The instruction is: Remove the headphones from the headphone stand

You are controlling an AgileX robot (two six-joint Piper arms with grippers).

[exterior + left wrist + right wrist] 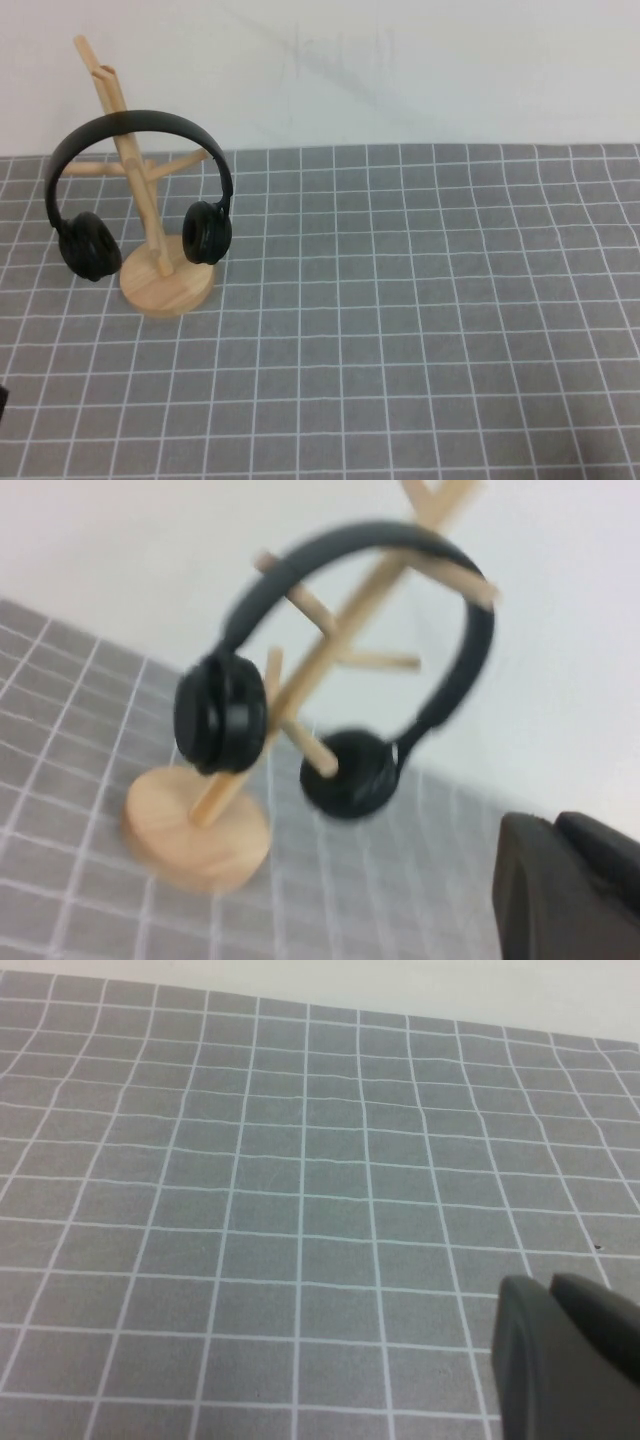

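Parked out of the high view at eight o'clock, left gripper [570, 880], jaws shut, empty. At ten o'clock, headphones [140, 195] hung on headphone stand [165, 285]: probably light, rigid, best lifted by headband. Off at four o'clock, right gripper [565, 1360], jaws unreadable. No containers.

Bright, even light, soft shadows; left wrist view blurred.

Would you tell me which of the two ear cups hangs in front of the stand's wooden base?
The ear cup nearer the table's middle overlaps the stand; the other hangs beside it.
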